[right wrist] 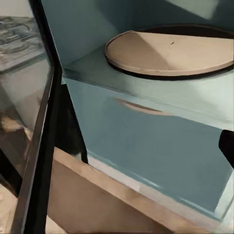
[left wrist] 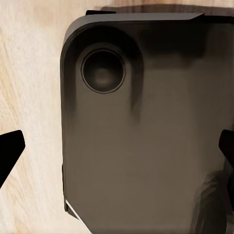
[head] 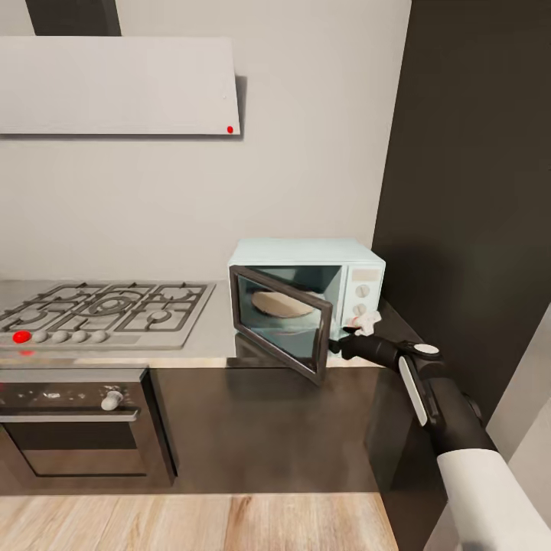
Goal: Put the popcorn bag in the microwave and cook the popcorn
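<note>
The pale mint-blue microwave [head: 348,264] stands on the steel countertop [head: 218,330] with its dark glass door [head: 279,323] swung partly out. Inside lies the turntable [head: 282,304], a tan round shape with a rolled rim [right wrist: 170,51]. No popcorn bits are visible. My right gripper [head: 358,327] is right beside the door's free edge, below the knob panel [head: 363,291]. One dark fingertip [right wrist: 227,146] shows at the frame's edge, so the jaws look open and empty. My left gripper [left wrist: 117,151] hangs open over the robot's dark base [left wrist: 146,146], holding nothing.
A gas hob [head: 107,308] with grey grates lies left of the microwave, above a black oven [head: 76,421]. The white slanted hood [head: 115,84] hangs over it. A tall dark cabinet [head: 474,191] closes in the right side. Pale wood floor [head: 191,524] runs in front.
</note>
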